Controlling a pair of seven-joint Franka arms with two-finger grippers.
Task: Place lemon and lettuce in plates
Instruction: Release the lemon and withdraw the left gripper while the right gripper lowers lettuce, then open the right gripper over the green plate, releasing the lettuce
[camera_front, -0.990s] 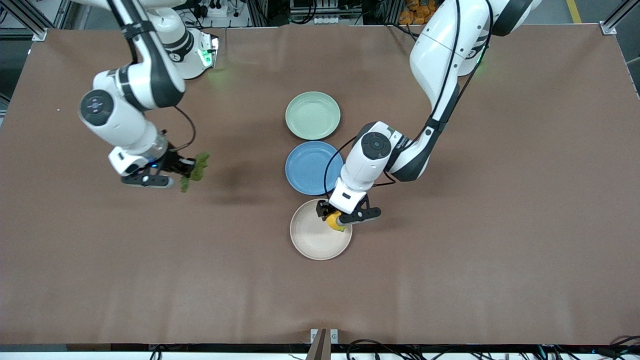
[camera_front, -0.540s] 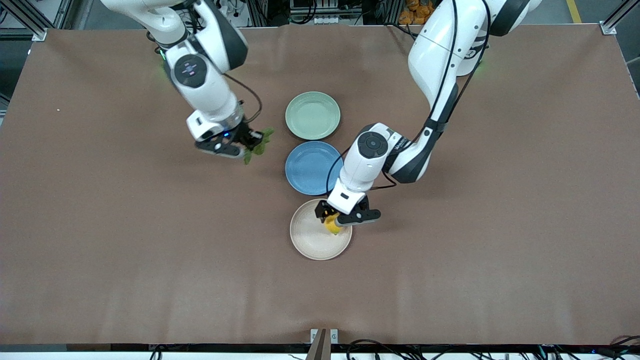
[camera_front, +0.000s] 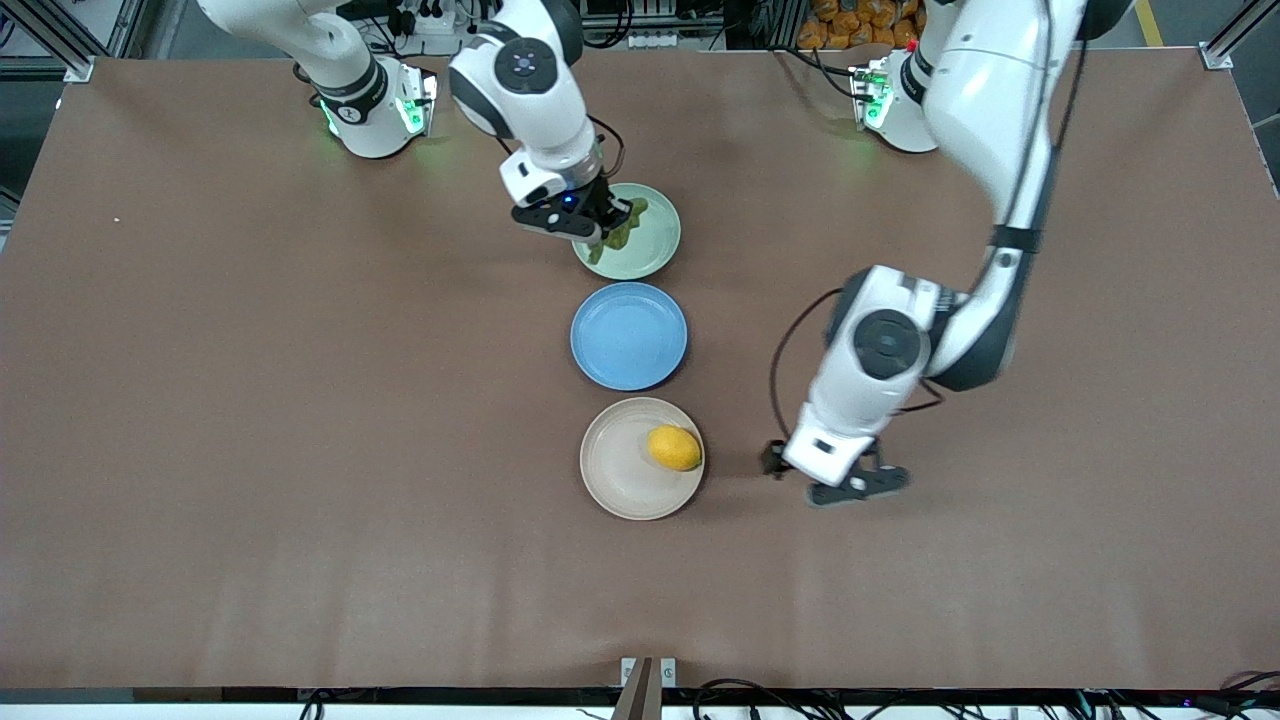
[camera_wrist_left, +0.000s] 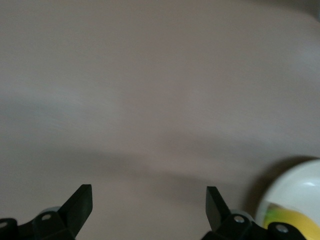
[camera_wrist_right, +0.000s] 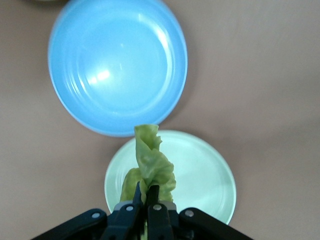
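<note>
The lemon (camera_front: 675, 447) lies in the beige-cream plate (camera_front: 620, 480), near the rim toward the left arm's end; both show at the edge of the left wrist view, the lemon (camera_wrist_left: 295, 224) in the plate (camera_wrist_left: 300, 185). My left gripper (camera_front: 835, 478) is open and empty, above the bare table beside that plate. My right gripper (camera_front: 600, 222) is shut on the lettuce (camera_front: 622, 228) and holds it over the mint green plate (camera_front: 650, 250). In the right wrist view the lettuce (camera_wrist_right: 152, 162) hangs from my right gripper (camera_wrist_right: 146, 192) above the mint plate (camera_wrist_right: 205, 175).
A blue round plate (camera_front: 628, 335) sits between the mint plate and the beige-cream plate, also in the right wrist view (camera_wrist_right: 117, 65). A small grey bracket (camera_front: 646, 672) sits at the table edge nearest the front camera.
My left gripper let go of the lemon into the beige-cream plate and moved away toward the left arm's end. My right gripper carried the lettuce from beside the plates to over the mint plate.
</note>
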